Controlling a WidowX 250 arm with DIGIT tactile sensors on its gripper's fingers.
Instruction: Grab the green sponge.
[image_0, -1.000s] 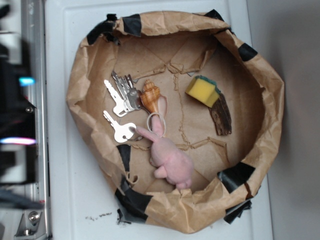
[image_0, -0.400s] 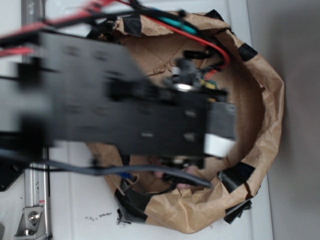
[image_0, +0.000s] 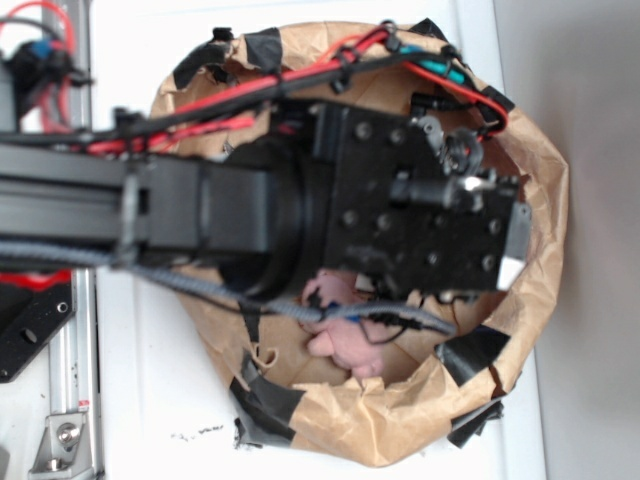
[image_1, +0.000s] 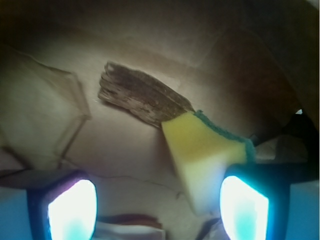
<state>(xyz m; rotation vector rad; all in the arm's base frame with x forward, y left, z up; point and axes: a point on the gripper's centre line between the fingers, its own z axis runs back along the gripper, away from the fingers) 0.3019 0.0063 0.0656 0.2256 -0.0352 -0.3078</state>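
In your wrist view the fingers (image_1: 72, 207) stand spread apart, pinching nothing; the wood piece (image_1: 140, 97) lies left of centre, and the green sponge (image_1: 205, 157) touches its end, just beside the right finger

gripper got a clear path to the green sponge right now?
Probably yes. In the wrist view the green sponge lies between the open end effector fingers, nearer the right one, with nothing over it. The wood piece touches its far end, so it may get nudged.
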